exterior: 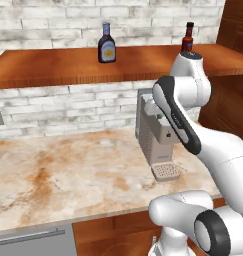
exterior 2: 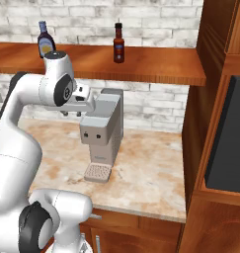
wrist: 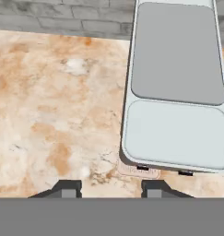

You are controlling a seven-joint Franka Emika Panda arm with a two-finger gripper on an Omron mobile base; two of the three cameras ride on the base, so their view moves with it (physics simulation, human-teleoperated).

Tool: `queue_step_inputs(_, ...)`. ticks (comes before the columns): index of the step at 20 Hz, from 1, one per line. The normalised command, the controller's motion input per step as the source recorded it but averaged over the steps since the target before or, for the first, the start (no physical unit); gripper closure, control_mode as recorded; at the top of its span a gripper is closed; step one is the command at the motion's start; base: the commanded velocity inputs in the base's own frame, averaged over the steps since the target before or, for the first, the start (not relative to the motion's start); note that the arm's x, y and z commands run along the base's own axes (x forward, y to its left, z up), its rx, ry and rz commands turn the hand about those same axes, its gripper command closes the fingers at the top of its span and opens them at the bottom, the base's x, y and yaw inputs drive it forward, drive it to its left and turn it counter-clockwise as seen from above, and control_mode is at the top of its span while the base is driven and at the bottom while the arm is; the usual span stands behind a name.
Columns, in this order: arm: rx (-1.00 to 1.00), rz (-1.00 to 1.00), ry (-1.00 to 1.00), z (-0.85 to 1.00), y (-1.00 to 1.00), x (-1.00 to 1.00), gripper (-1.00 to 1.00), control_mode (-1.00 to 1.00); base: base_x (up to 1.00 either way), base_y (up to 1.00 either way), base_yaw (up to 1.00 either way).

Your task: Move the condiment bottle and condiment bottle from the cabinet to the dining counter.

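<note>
**Inspector:** Where do the two task items stand, taking the coffee machine (exterior 2: pixel 102 133) as reference?

**Assistant:** Both are upright on the wooden shelf (exterior: pixel 68 67) above and behind it. The round dark bottle with the yellow label (exterior: pixel 107 44) is well to the machine's left. The slim dark-capped bottle (exterior 2: pixel 119 43) stands nearly straight above the machine, slightly to its right in the right base view. They are well apart from each other.

**Inspector:** And the gripper (wrist: pixel 109 188)?

**Assistant:** It hangs above the marble counter (exterior: pixel 68 170), just left of the machine's top and looking down on it. The fingertips (wrist: pixel 67 189) stand apart with bare counter between them; released, grasping nothing.

**Inspector:** The arm?

**Assistant:** Its elbow rises in front of the shelf edge, partly covering the slim bottle in the left base view.
</note>
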Motion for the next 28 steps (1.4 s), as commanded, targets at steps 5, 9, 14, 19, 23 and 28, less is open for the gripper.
queue_step_inputs(5,0.00,0.00,-0.13,0.00,0.00,-0.34,-1.00,-1.00,0.00,0.00,0.00)
queue_step_inputs(9,0.00,0.00,-0.36,0.17,0.02,-0.67,-1.00,-1.00,0.00,0.00,0.00)
queue_step_inputs(14,0.00,0.00,-0.33,0.50,0.06,-0.53,-1.00,-1.00,0.00,0.00,0.00)
queue_step_inputs(19,0.00,0.00,-0.23,0.77,0.16,-0.33,-1.00,-1.00,0.00,0.00,0.00)
queue_step_inputs(23,0.00,0.00,-0.10,0.88,0.09,-0.25,-1.00,-1.00,0.00,0.00,0.00)
queue_step_inputs(28,0.00,0.00,-0.03,0.81,0.12,-0.16,-1.00,-1.00,0.00,0.00,0.00)
